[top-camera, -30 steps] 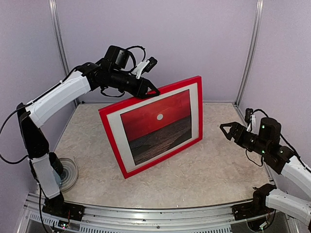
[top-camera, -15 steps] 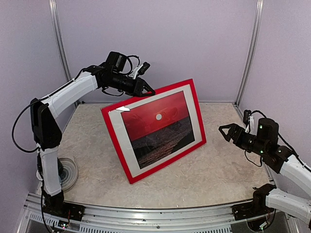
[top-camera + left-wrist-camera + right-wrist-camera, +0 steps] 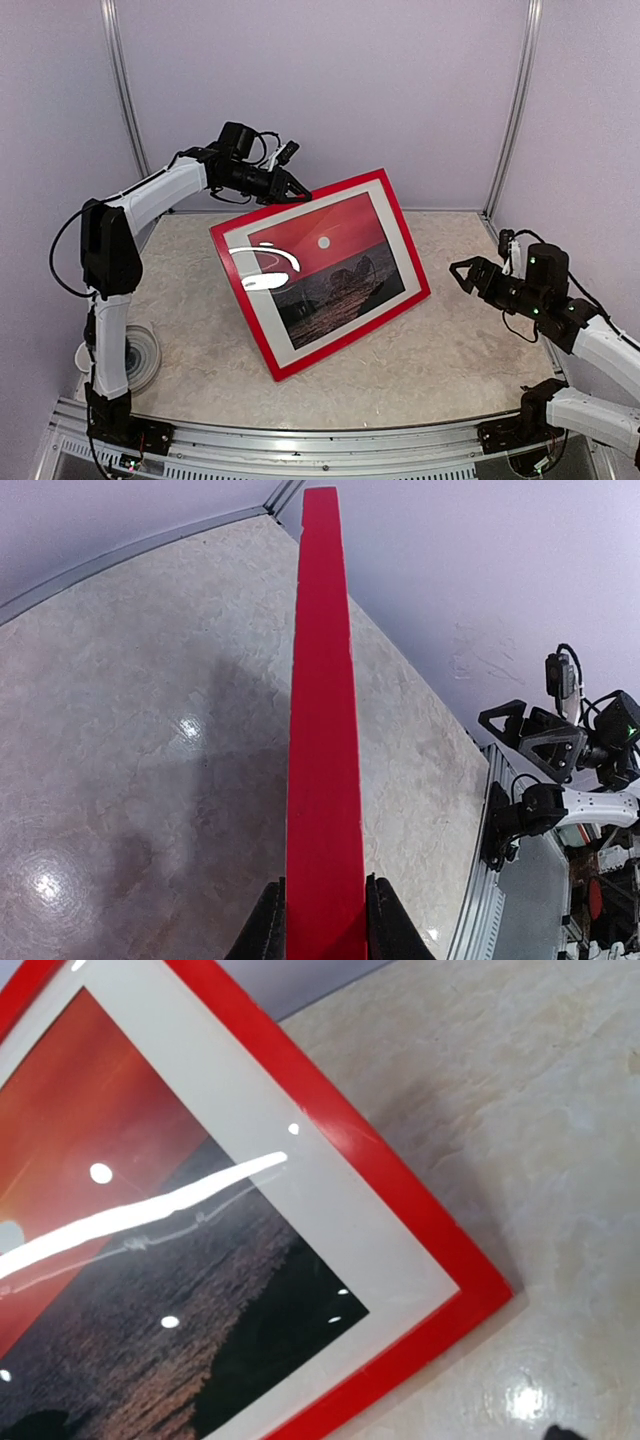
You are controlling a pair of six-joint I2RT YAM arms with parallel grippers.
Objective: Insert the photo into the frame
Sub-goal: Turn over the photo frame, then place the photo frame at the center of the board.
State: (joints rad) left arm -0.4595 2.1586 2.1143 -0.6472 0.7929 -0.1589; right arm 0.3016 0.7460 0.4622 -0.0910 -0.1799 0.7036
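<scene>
Caught solid bright red down the frame [image 3: 322, 730] edge, straight ahead of the left gripper [image 3: 325, 925], flanked by black fingers [image 3: 268, 930]. Ran the same red all round the front face, turned toward the right gripper [image 3: 466, 273], black as well. Showed a white border inside that red, then the photo [image 3: 325, 270]: red sky, small white sun, dark grey-black rippled sea. Wore white glare streaks across the picture. Spread beige and cloud-marbled below both grippers as the table [image 3: 450, 360]. Stood pale lilac beyond the left gripper as walls [image 3: 400, 90]. Paired white shells with black joints on the arms [image 3: 160, 190].
</scene>
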